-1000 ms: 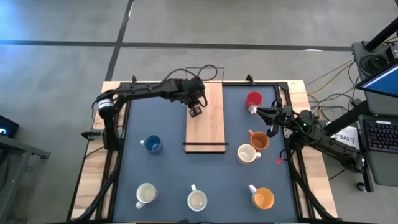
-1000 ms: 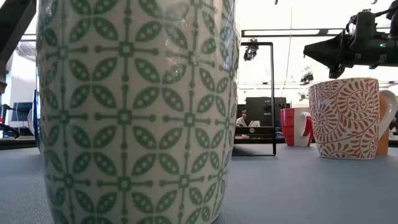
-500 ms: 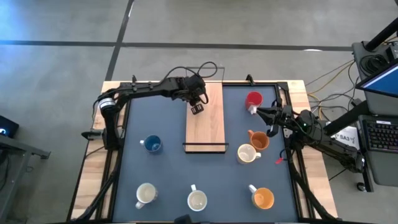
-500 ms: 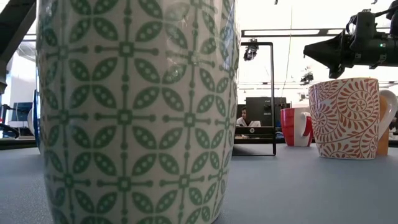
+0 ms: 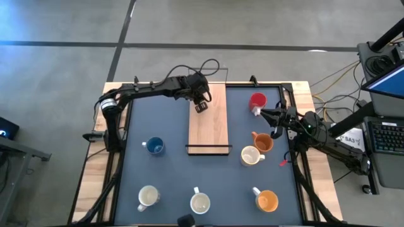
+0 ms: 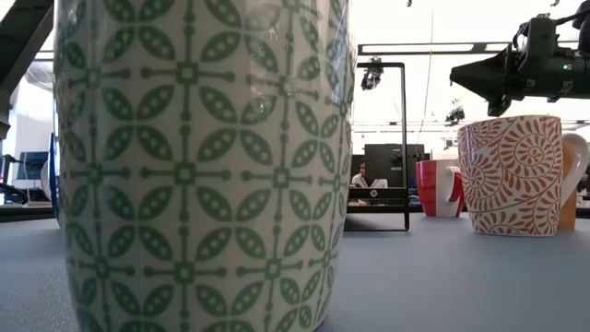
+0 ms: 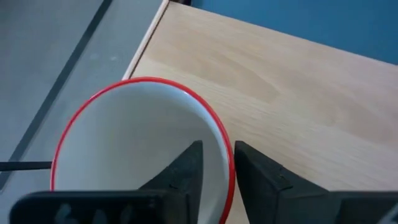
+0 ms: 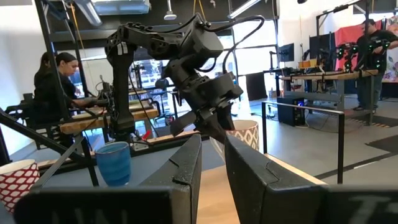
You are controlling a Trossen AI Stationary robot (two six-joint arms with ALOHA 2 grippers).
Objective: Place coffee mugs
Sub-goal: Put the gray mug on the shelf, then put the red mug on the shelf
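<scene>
The blue-grey table [image 5: 164, 183] carried a long light-wood tray [image 5: 211, 132], bare along its near length. At its far left corner (close to the edge) sat a red-rimmed, white-lined round ceramic mug [image 7: 124, 143]. The left gripper [image 5: 201, 104] straddled its wall; clamped or loosened, I could not tell. Best to release fully and lift straight up. The right gripper [image 8: 212, 162] waited beside the tray, fingers slightly apart and empty.

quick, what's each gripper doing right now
Left gripper: fingers straddle the rim of a red-rimmed mug at the tray's far end.
Right gripper: beside the red mug, holding nothing visible.
</scene>
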